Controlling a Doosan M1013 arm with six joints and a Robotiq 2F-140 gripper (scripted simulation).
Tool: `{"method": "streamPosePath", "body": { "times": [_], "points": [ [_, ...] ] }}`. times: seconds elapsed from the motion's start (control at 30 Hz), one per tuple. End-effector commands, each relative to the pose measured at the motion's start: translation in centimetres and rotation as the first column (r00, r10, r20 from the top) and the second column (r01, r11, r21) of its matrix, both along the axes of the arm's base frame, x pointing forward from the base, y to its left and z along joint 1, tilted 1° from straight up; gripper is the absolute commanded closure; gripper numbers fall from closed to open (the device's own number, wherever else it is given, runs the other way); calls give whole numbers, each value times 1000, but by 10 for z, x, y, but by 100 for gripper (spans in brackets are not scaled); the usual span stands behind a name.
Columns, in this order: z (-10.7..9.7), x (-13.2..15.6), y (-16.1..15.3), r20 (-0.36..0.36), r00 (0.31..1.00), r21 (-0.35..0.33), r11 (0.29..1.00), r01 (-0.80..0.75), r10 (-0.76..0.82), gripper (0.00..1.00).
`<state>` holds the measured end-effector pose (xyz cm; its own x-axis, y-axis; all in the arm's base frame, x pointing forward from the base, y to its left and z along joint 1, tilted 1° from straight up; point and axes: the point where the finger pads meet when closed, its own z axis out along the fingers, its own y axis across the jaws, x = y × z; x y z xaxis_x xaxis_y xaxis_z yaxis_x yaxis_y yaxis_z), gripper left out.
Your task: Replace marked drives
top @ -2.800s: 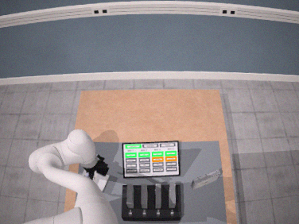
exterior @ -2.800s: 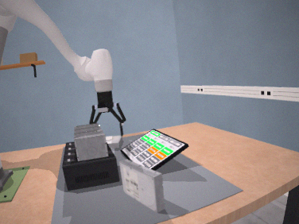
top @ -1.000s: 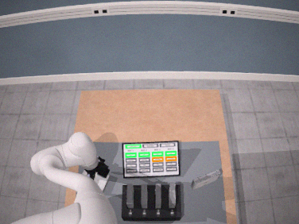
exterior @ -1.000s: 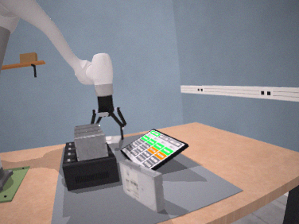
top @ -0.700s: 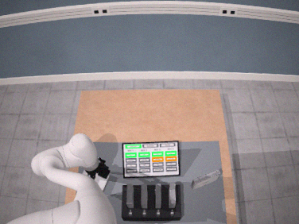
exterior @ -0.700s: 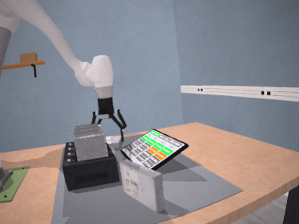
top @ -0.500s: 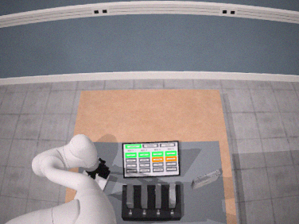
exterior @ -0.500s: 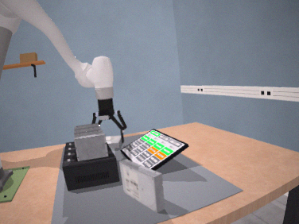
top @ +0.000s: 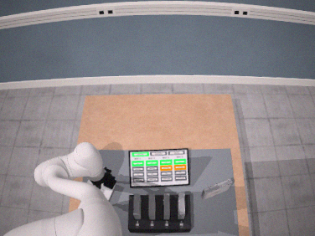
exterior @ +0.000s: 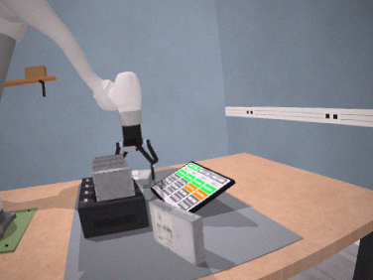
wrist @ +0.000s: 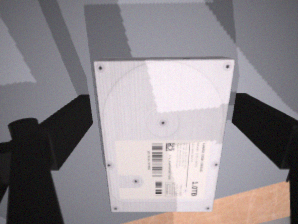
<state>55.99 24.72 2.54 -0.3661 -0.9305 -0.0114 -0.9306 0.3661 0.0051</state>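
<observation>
Spare drive (top: 106, 193) (exterior: 141, 175) (wrist: 162, 100) flat on the mat (top: 214, 167) (exterior: 248, 233) (wrist: 245, 170), label up, at lower left of the top view. Jaws open, one each side of it, gripping nothing. Possible trouble: a skewed close, from jaws not quite square to the long edges, twisting or tipping the drive. Too low a reach, and likely scraping of the mat. Later, with orange marks under the third and fourth columns of the screen (top: 159, 169) (exterior: 190, 186), risk of pulling a second bay too soon, or of nudging neighbours in the close-set dock (top: 159, 226) (exterior: 114, 223). Second spare (top: 218, 189) (exterior: 176, 233) on its narrow edge at right of the top view, probably easy to topple.

Beneath the grey mat, a tan desk (top: 159, 121) (exterior: 298, 189) (wrist: 260, 202). Beyond, tiled floor (top: 276, 138), blue wall (top: 159, 46) (exterior: 174, 50), pale socket strip (top: 176, 9) (exterior: 298, 116); small shelf (exterior: 30, 80), upper left of the exterior view.
</observation>
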Motion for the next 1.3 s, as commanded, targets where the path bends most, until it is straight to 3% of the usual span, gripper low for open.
{"method": "streamPosePath", "body": {
  "times": [0.0, 0.37, 0.4, 1.27],
  "points": [
    [0, 0, 0, 1, 1000, 1, 1000, 0, 0, 11],
    [0, 0, 0, 1, 1000, 1, 1000, 0, 0, 11],
    [0, 0, 0, 1, 1000, 1, 1000, 0, 0, 27],
    [2, 0, 0, 1, 1000, 1, 1000, 0, 0, 29]
  ]
}}
